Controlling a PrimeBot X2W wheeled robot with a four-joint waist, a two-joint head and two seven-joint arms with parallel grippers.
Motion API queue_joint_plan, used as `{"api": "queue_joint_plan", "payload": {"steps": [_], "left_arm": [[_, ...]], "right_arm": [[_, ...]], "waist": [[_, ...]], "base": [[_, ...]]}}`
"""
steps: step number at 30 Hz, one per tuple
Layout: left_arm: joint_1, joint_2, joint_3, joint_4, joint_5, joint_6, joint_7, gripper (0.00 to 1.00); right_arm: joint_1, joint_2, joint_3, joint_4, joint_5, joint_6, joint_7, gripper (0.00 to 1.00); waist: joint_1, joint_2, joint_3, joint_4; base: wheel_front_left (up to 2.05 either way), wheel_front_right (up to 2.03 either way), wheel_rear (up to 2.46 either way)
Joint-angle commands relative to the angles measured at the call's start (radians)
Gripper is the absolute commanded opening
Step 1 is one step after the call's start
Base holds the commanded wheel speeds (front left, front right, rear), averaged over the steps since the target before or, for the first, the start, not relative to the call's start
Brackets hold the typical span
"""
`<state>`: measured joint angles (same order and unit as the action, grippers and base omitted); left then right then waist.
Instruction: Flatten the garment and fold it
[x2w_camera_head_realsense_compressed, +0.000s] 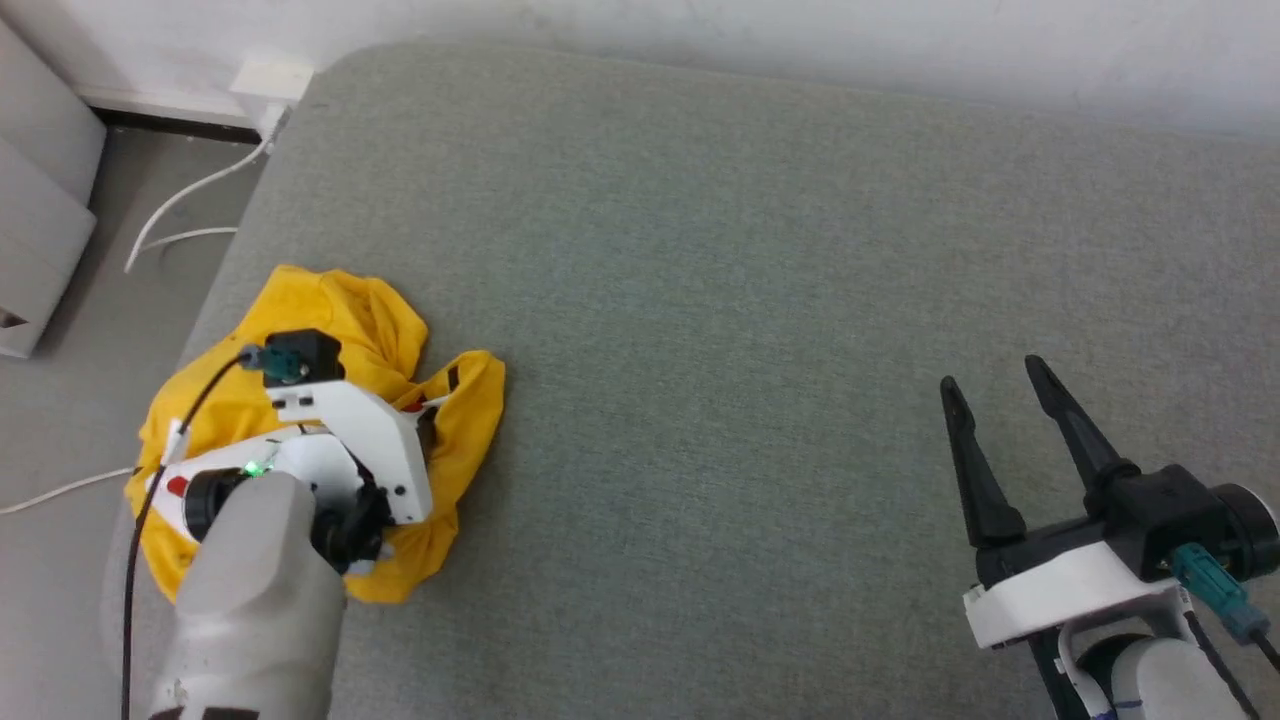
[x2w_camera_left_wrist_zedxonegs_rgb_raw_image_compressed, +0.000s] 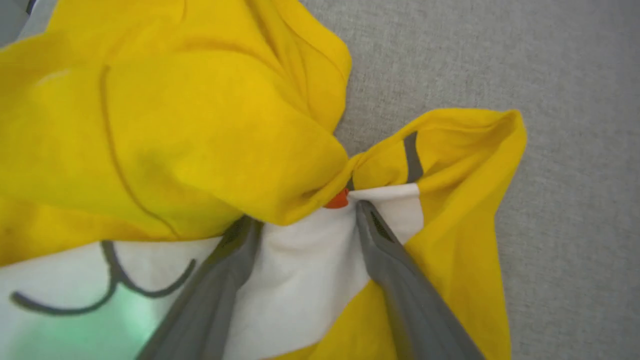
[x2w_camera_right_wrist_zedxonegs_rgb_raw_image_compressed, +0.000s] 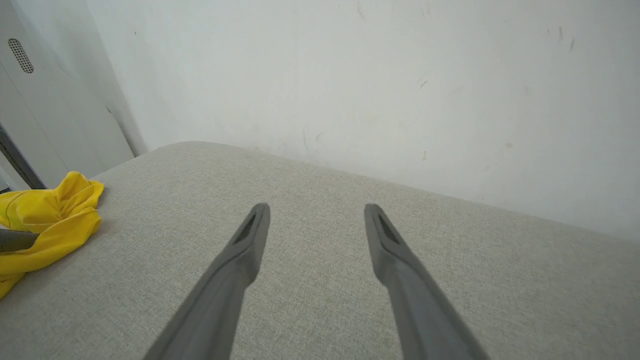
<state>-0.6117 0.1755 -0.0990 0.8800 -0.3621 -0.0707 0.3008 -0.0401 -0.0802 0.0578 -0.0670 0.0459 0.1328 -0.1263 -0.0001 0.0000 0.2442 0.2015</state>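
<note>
The garment (x2w_camera_head_realsense_compressed: 330, 310) is a bright yellow T-shirt, bunched in a heap near the left edge of the grey cushioned surface (x2w_camera_head_realsense_compressed: 750, 300). My left arm's white wrist (x2w_camera_head_realsense_compressed: 350, 430) hangs right over the heap. In the left wrist view, the garment (x2w_camera_left_wrist_zedxonegs_rgb_raw_image_compressed: 175, 125) shows a white printed patch, dark lines and a red dot. My left gripper (x2w_camera_left_wrist_zedxonegs_rgb_raw_image_compressed: 302, 215) is open, its fingers pushed into the cloth with white fabric between them; a yellow fold covers the left tip. My right gripper (x2w_camera_head_realsense_compressed: 992, 375) is open over bare surface at the lower right, holding nothing (x2w_camera_right_wrist_zedxonegs_rgb_raw_image_compressed: 317, 207). The garment (x2w_camera_right_wrist_zedxonegs_rgb_raw_image_compressed: 50, 215) lies far to its left.
White cables (x2w_camera_head_realsense_compressed: 190, 200) run across the floor left of the surface, from a wall socket (x2w_camera_head_realsense_compressed: 270, 80). A pale cabinet (x2w_camera_head_realsense_compressed: 40, 200) stands at the far left. A white wall (x2w_camera_right_wrist_zedxonegs_rgb_raw_image_compressed: 350, 75) runs behind the surface's far edge.
</note>
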Motion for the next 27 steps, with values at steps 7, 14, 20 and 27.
{"api": "queue_joint_plan", "payload": {"steps": [7,14,20,27], "left_arm": [[-0.031,0.013,-0.009,0.169,-0.048,0.003,0.135,0.0],[-0.092,0.045,-0.033,0.239,-0.065,-0.006,0.164,0.0],[-0.161,0.091,-0.055,0.243,-0.06,0.008,0.072,0.0],[-0.198,0.138,-0.082,0.124,-0.014,0.05,-0.188,0.0]], "right_arm": [[-0.018,0.002,0.005,0.021,0.014,-0.002,-0.026,1.0],[-0.018,0.008,-0.001,0.028,0.017,-0.002,-0.042,1.0],[-0.002,0.017,-0.009,0.039,0.017,-0.002,-0.057,1.0],[0.036,0.028,-0.041,0.052,0.019,-0.002,-0.074,1.0]], "waist": [[0.0001,0.0,0.023,-0.041],[0.0001,0.0,0.013,-0.035],[0.0001,0.0,-0.041,-0.006],[0.0001,0.0,-0.145,0.002]], "base": [[0.0,0.0,0.0],[0.0,0.0,0.0],[0.0,0.0,0.0],[0.0,0.0,0.0]]}}
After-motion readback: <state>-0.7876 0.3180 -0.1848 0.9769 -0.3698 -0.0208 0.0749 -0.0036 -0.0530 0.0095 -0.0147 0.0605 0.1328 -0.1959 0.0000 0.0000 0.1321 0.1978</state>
